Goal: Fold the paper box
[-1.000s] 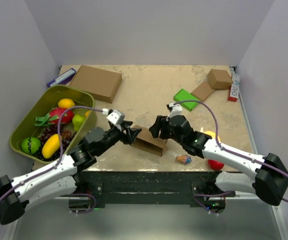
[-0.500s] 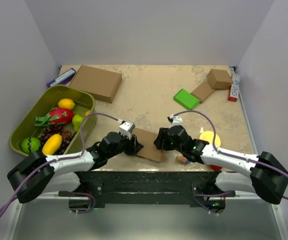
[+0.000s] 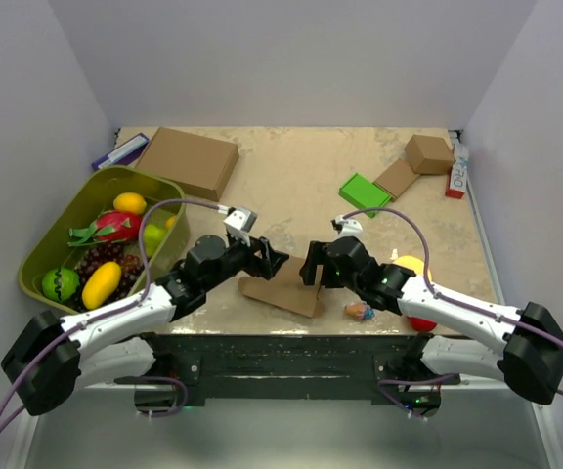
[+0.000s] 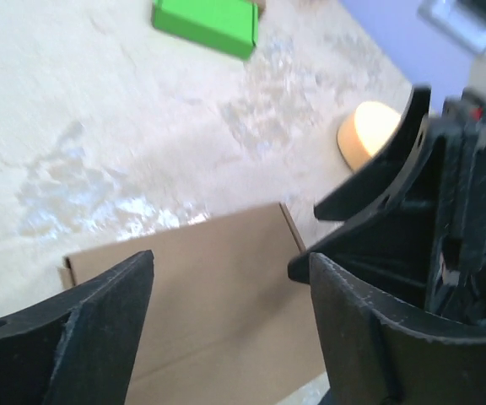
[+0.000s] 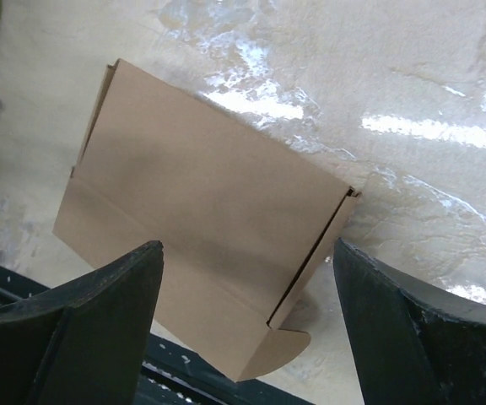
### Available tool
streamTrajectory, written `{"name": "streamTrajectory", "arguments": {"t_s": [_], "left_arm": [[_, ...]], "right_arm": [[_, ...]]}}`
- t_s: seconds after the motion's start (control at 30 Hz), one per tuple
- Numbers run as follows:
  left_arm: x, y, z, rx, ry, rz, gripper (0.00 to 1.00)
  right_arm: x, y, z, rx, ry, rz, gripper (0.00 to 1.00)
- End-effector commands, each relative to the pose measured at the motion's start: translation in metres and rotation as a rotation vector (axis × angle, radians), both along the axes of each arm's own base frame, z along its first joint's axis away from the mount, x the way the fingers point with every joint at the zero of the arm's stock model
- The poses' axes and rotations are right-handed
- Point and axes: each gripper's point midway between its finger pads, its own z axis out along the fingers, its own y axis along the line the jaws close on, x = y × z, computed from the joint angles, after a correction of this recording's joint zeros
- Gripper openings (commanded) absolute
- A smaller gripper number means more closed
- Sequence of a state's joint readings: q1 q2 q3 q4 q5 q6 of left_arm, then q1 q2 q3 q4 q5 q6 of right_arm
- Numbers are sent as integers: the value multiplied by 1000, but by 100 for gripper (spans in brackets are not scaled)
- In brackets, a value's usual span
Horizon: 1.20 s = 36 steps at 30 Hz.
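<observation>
The left pincer [image 3: 274,260] and right pincer [image 3: 310,266] are hanging released over the paper box [image 3: 283,291], which is lying mid-way along the worktop [image 3: 291,186] near edge. A careless push risks sliding it off.

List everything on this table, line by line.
paper box: one, brown, flat, near edge between grippers
larger box: one, brown, far left
small box: one, brown, far right
flat cardboard: one, brown, beside small box
green box: one, centre right
bin: one, olive, left, holding fruit
yellow ball: one, by right arm
red object: one, under right arm
wrapped item: one, multicoloured, near edge
red-white pack: one, far right
blue-white pack: one, far left
left gripper: one, black, open, over box
right gripper: one, black, open, over box
</observation>
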<state>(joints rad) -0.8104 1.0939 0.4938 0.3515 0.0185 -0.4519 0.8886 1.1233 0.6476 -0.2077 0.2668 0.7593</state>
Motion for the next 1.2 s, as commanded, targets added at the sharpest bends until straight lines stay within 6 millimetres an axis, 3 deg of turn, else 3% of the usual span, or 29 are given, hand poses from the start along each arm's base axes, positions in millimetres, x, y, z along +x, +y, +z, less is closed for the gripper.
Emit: {"name": "streamTrajectory", "arguments": {"t_s": [0.0,0.2,0.3,0.5,0.67,0.8,0.97,1.17], "left_arm": [[21,31,-1,17,18,98,82],[16,50,-33,7,141,103,89],[12,50,-40,-12,177,97,91],[12,62,-41,-35,209,130,94],[9,77,-38,-92,221,175,97],[9,78,-36,-97,229,169,97],[6,75,-38,-115,254,155,97],[-2,74,-40,-166,303,148,98]], "right_arm": [[-1,-18,-15,-57,79,-89,83],[-2,-33,-59,-17,181,-129,82],[-6,-20,-66,104,218,-73,78],[-9,-30,-66,163,228,-75,58],[-12,-37,-66,225,239,-92,30],[-17,-41,-71,244,255,-89,17],[-16,-37,-64,301,240,-79,0],[-14,-51,-71,304,257,-125,0]]}}
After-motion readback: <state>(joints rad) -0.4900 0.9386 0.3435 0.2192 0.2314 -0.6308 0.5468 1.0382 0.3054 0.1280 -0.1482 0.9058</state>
